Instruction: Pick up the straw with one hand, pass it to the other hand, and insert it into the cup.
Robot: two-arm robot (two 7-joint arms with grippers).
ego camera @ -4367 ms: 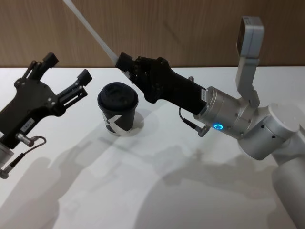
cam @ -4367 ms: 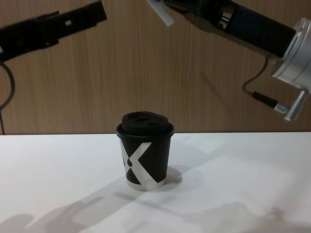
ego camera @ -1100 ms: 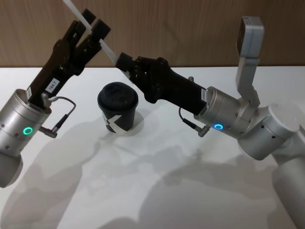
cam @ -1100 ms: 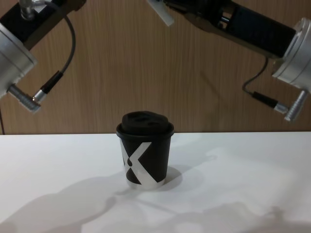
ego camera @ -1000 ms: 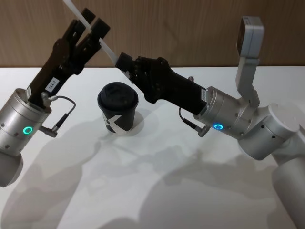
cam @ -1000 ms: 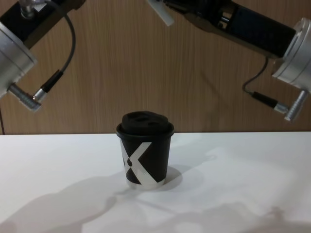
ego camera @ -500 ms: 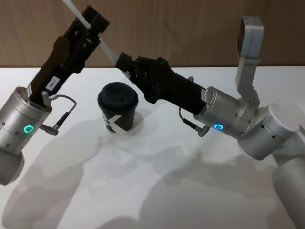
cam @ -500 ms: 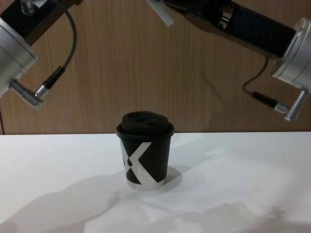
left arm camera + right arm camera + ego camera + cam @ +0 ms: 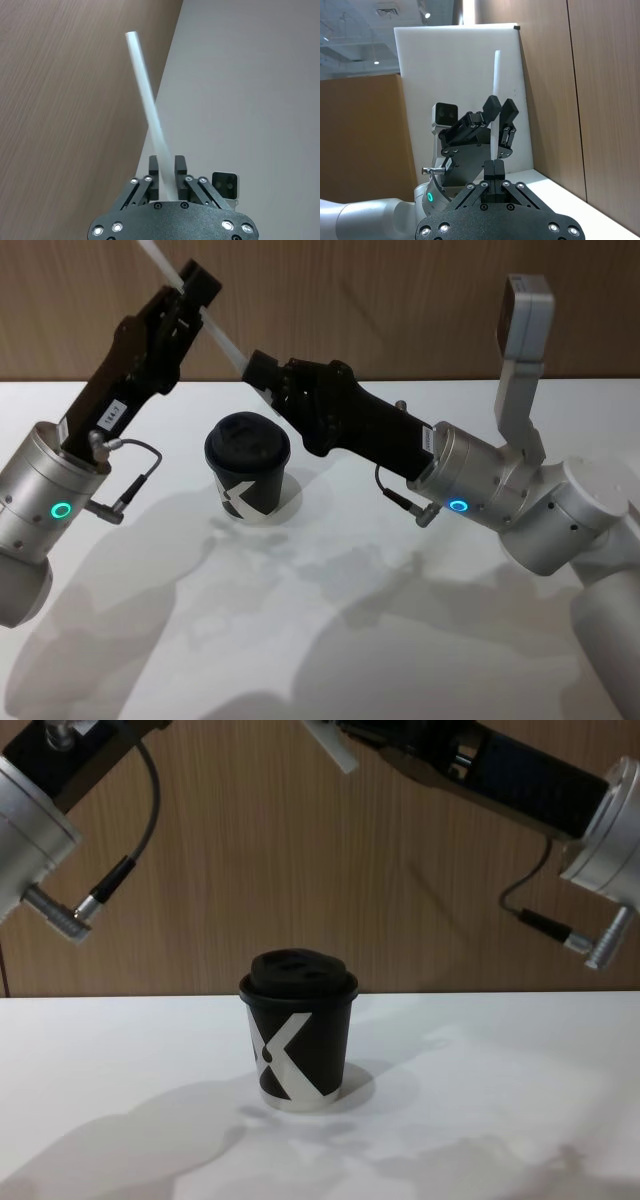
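Observation:
The straw (image 9: pixel 224 342) slants up over the table, a white tube held in the air by my right gripper alone. My right gripper (image 9: pixel 256 369) is shut on its lower end, and a short tip (image 9: pixel 336 750) sticks out below. My left gripper (image 9: pixel 187 293), on the arm with the white label, is closing on the straw higher up. In the left wrist view the straw (image 9: pixel 145 97) rises from between the closing fingers (image 9: pixel 155 167). The black cup (image 9: pixel 247 468) with the white X stands lidded on the table, below and between the two grippers.
The white table (image 9: pixel 330 630) stretches around the cup (image 9: pixel 297 1032). A wooden wall (image 9: pixel 400 300) stands close behind both grippers. My right forearm (image 9: pixel 380 435) hangs over the table just right of the cup.
The left gripper's fingers, spread around the straw a second ago, are closing onto it. The right gripper, the straw and the cup have not moved.

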